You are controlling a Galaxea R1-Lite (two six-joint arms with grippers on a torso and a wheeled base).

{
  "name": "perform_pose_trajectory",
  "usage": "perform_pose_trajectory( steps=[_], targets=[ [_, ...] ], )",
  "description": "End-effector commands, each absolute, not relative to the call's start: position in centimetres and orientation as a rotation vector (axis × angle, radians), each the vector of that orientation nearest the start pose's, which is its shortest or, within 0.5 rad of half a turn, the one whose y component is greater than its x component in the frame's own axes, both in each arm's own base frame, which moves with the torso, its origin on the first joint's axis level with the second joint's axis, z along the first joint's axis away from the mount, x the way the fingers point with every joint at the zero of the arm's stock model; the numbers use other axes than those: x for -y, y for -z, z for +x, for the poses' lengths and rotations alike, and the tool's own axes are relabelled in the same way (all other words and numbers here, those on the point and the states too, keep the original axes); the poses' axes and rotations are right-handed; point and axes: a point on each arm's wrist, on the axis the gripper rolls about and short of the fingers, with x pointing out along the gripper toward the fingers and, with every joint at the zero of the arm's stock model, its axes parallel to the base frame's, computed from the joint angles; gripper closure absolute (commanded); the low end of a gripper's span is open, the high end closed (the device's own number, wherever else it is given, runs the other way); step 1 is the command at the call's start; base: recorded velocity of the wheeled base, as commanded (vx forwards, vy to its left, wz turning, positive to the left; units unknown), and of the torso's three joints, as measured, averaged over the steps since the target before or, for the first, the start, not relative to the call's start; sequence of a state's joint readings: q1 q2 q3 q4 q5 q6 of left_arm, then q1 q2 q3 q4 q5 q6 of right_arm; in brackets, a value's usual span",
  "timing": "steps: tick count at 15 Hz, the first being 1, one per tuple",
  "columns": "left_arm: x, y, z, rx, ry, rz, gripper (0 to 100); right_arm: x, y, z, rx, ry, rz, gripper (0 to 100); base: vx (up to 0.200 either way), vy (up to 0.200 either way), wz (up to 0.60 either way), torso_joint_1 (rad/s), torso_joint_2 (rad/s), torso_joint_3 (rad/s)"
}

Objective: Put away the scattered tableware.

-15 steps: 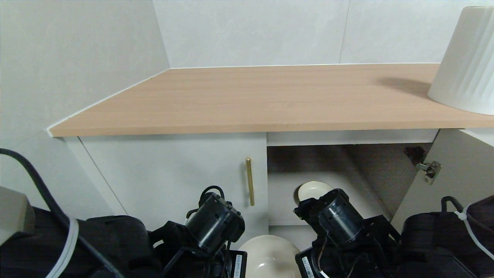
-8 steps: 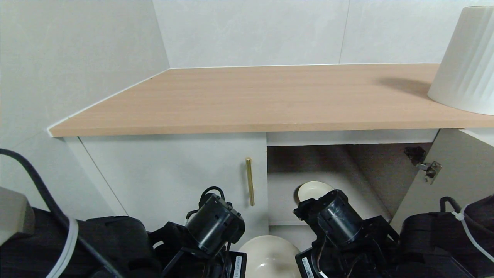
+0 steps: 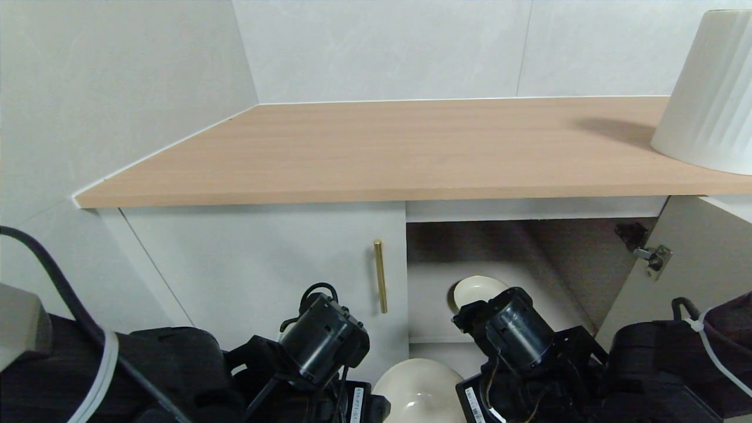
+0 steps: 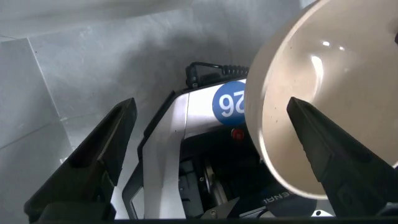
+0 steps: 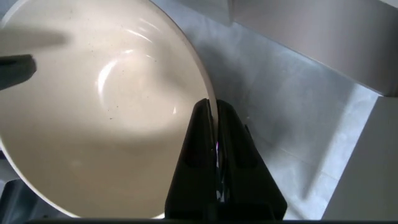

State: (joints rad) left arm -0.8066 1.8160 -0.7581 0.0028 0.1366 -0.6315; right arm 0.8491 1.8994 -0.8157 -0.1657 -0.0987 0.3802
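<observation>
A cream bowl (image 3: pixel 414 390) hangs low in front of the cabinet, between my two arms. My right gripper (image 5: pixel 214 155) is shut on the rim of the cream bowl (image 5: pixel 106 106), one finger inside and one outside. My left gripper (image 4: pixel 217 155) stands open beside the cream bowl (image 4: pixel 311 106), the rim loose between its fingers. A second cream dish (image 3: pixel 474 289) rests on the shelf inside the open right half of the cabinet, partly hidden by my right wrist.
The cabinet's left door (image 3: pixel 264 264) is closed, with a brass handle (image 3: pixel 380 276). The right door (image 3: pixel 681 264) is swung open to the right. A wooden countertop (image 3: pixel 382 153) runs above, with a white ribbed lampshade (image 3: pixel 711 94) at its right end.
The held bowl and the right wrist have shifted slightly to the right in the head view. The dish on the shelf has stayed put.
</observation>
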Motion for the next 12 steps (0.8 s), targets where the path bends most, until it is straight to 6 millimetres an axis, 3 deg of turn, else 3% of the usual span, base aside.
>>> perform_pose_trajectory(
  steps=[1,4,9,12],
  targets=[
    [19.6,-8.7,19.2,-1.088,0.275,-0.077,0,-22.9,-8.3,20.6,-0.943,-0.514,-0.086,100,0.0,0.0,0.0,0.0,0.0,0.0],
    [19.6,-8.7,19.2,-1.087,0.275,-0.077,0,-22.0,-8.1,21.6,-0.945,-0.472,-0.071,100,0.0,0.0,0.0,0.0,0.0,0.0],
    [19.6,-8.9,19.2,-1.082,0.277,-0.082,0,-18.5,-8.5,26.0,-0.906,-0.275,0.028,100,0.0,0.0,0.0,0.0,0.0,0.0],
    [19.5,-8.9,19.2,-1.082,0.277,-0.082,0,-18.4,-9.1,27.5,-0.89,-0.2,0.167,100,0.0,0.0,0.0,0.0,0.0,0.0]
  ],
)
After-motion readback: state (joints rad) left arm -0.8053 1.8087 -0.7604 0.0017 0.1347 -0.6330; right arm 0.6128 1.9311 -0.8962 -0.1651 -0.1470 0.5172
